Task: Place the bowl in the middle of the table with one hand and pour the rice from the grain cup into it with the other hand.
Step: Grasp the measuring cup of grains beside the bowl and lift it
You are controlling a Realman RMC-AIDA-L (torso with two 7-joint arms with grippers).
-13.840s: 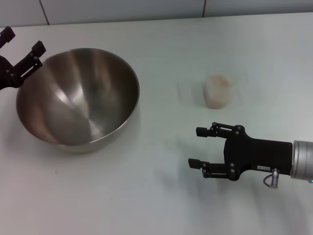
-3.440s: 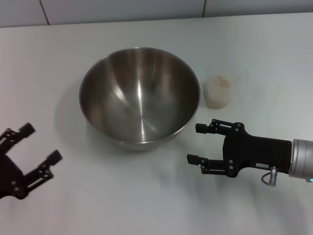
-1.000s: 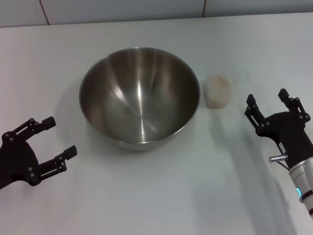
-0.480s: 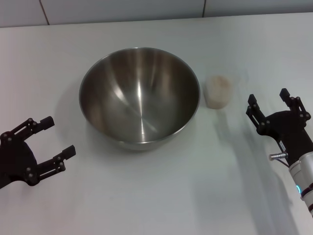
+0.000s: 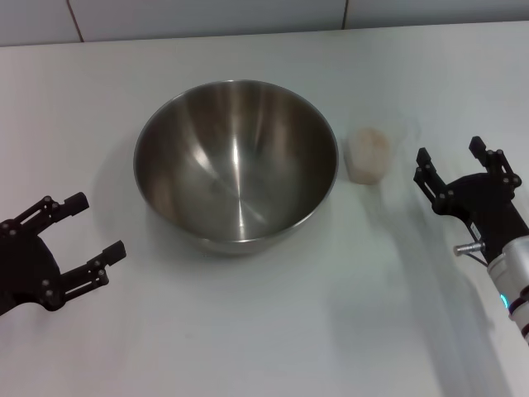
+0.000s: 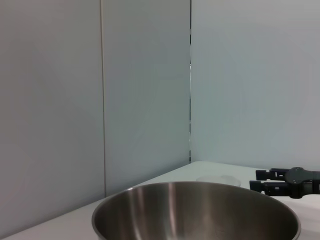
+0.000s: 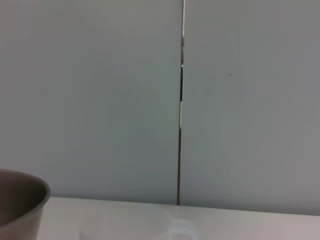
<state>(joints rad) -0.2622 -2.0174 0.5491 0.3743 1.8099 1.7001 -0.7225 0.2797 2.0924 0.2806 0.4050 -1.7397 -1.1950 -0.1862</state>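
Since the bowl sits mid-tabletop, placing: done.
Bowl: my large shiny stainless-steel mixing bowl [image 5: 236,164] is empty.
Left end effector [image 5: 73,242]: spread open, holding nothing, near the tabletop's [image 5: 273,331] near-left corner.
Right end effector [image 5: 453,163]: spread open, empty, beside the small clear plastic grain cup [image 5: 368,154].
Left to do: grasp the cup, pour its rice [image 5: 369,141].

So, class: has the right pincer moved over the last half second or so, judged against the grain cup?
Yes. The right pincer, open, has edged slightly toward the grain cup, which stands beside the bowl.

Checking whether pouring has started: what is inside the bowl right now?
The bowl shows only bare steel inside, with no grains visible. The rice sits in the grain cup beside it; how deep it reaches cannot be seen.
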